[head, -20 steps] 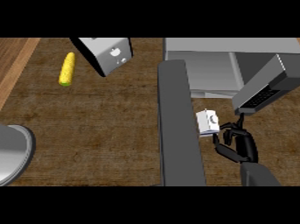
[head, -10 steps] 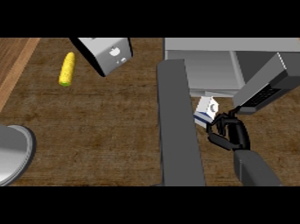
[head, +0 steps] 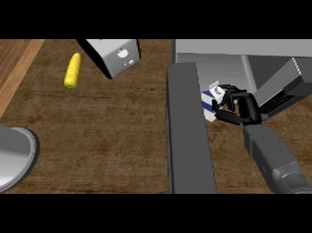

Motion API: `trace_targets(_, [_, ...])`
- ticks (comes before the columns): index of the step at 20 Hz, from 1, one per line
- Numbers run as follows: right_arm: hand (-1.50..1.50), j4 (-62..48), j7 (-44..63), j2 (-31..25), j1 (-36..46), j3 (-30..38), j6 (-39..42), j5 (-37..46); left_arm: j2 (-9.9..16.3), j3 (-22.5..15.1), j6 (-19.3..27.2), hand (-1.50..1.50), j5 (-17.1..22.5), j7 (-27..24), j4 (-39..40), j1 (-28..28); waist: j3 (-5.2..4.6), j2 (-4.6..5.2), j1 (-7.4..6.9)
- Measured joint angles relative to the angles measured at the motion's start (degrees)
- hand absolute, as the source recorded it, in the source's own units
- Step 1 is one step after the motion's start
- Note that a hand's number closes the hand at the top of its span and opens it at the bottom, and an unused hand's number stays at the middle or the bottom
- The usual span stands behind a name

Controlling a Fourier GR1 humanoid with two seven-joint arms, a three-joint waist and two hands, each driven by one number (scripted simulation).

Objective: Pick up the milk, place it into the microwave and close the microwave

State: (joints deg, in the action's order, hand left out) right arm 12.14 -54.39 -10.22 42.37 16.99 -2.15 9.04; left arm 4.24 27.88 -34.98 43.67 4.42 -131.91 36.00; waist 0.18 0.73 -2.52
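Your right hand has its fingers curled round the milk, a small white carton with blue marking, and only the carton's left side and top show past the black fingers. The carton sits tilted in the grasp, just in front of the microwave opening and right beside the open microwave door, which runs as a long dark grey slab down the middle of the view.

Compared with a second ago, you have carried the milk up and toward the microwave: back then the carton stood lower on the counter, with the hand reaching it from below. Half a second ago it was already lifted and near the door's inner edge; now it is closer still to the grey cavity, and the forearm slants in from the lower right.

Nothing else has shifted. The yellow corn cob lies at the upper left, the grey toaster-like box stands near it, and the grey round shape stays at the left edge. Your left hand does not show.
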Motion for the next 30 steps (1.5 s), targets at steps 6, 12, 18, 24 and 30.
trace_targets(6, [1.5,-2.6,4.9,-3.0,6.4,0.4,-0.7,0.5,0.7,-0.5,0.3,-1.5,-0.3,1.0,0.8,-2.7,0.02,0.59,-1.01])
trace_targets(12, [1.5,-4.1,8.3,-5.1,10.7,-0.1,-4.2,1.9,2.3,-0.3,0.5,-1.5,0.1,1.3,1.0,-5.3,0.07,1.38,-2.45])
trace_targets(18, [1.5,-4.9,10.1,-7.7,12.5,-0.7,-11.2,3.6,3.6,-0.1,0.6,-1.5,1.2,1.5,2.2,-7.4,0.13,2.22,-3.92])
trace_targets(24, [1.5,-5.8,12.0,-9.5,14.0,-0.4,-15.2,4.0,4.8,0.1,0.4,-1.5,1.8,1.6,3.3,-9.1,0.21,3.0,-5.3])
trace_targets(30, [1.5,-6.2,13.5,-11.3,15.6,0.1,-17.3,4.0,5.8,0.2,0.7,-1.5,1.6,1.9,3.9,-10.7,0.33,3.81,-6.44])
